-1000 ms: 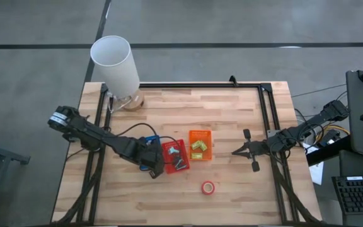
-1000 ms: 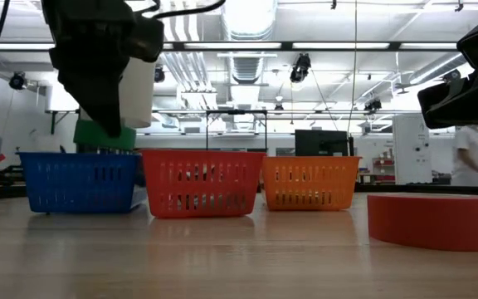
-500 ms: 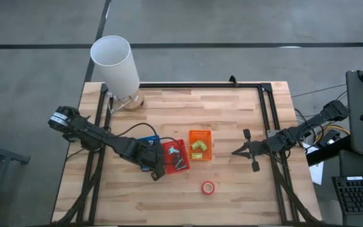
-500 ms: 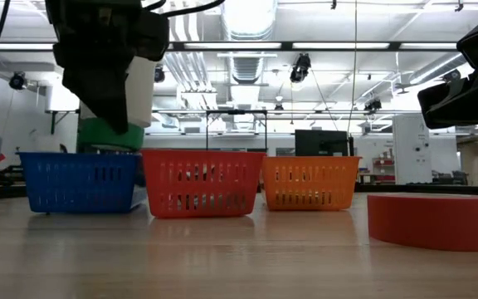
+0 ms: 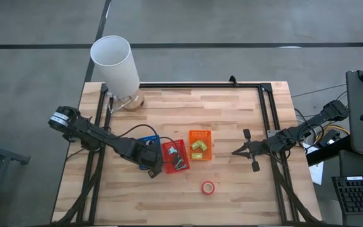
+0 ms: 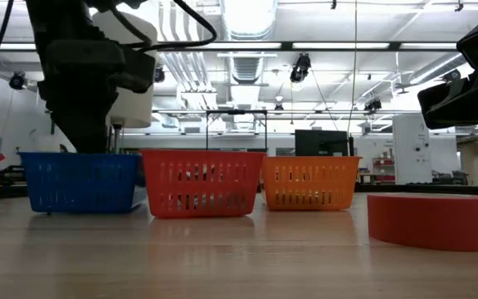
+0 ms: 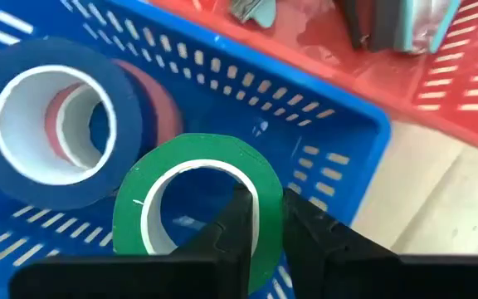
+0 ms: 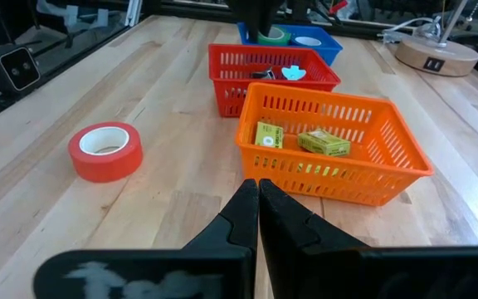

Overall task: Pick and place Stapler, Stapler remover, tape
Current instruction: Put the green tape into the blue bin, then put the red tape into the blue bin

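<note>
My left gripper is shut on a green tape roll and reaches down into the blue basket. In that basket lie a blue tape roll and a pinkish one partly behind it. Another red tape roll lies flat on the table near the front edge. The red basket holds a dark and teal tool and a metal piece; which is the stapler I cannot tell. My right gripper waits shut at the right. My left gripper pinches the green roll's ring wall, one finger inside the centre hole and the other outside. The fingers come from above, pointing steeply down. The roll stands tilted inside the blue basket; whether it touches the basket floor I cannot tell.
An orange basket with small yellow-green blocks stands right of the red one. A white lamp on a wooden base stands at the far left corner. Black rails run along the table's left, far and right edges.
My left gripper has gone down with the green roll into the blue basket. In the low view the roll hung above the basket's rim a second ago and is now hidden behind its wall.
</note>
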Available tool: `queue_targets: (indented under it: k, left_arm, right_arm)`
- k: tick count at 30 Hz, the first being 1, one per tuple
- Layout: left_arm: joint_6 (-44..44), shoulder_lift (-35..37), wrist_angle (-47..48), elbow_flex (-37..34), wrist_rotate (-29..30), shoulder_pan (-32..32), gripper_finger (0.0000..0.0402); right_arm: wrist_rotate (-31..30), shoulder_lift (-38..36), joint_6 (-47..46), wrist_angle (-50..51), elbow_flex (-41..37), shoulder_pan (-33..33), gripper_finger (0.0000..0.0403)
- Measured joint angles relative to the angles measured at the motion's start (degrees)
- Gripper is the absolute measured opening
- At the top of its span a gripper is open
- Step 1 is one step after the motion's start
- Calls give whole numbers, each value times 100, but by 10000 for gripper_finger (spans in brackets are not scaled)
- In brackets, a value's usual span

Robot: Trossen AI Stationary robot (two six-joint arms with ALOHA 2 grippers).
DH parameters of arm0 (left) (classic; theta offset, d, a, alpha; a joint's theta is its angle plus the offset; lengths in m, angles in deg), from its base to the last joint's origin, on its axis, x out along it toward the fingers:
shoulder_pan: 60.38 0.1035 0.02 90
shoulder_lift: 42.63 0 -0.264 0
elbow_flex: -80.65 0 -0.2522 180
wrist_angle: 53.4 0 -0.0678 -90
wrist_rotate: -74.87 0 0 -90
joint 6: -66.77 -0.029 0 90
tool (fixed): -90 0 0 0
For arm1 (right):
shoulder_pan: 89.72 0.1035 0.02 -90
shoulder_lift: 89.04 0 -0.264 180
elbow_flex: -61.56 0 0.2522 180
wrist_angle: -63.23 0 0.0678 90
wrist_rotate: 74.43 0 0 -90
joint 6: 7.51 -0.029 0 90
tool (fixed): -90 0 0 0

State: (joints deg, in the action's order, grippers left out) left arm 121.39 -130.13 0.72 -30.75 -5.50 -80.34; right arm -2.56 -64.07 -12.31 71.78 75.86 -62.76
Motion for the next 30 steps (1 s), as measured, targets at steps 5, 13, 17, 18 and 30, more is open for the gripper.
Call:
queue_targets:
  k: [5, 13, 17, 18, 30]
  left_arm:
    - [-74, 0, -289, 12, -46, 0, 55]
    - [20, 0, -573, -125, -119, 11, 73]
    - [104, 0, -676, -130, -213, 9, 105]
    - [135, 0, -682, -130, -224, 9, 115]
    - [-86, 68, -669, 244, -206, 26, 178]
  right_arm:
    - [0, -1, 21, 0, 0, 2, 8]
    - [0, -2, 22, 15, 0, 2, 8]
    - [0, 0, 24, 35, 0, 2, 8]
    - [0, -1, 24, 35, 0, 2, 8]
    - [0, -2, 23, 28, 0, 1, 8]
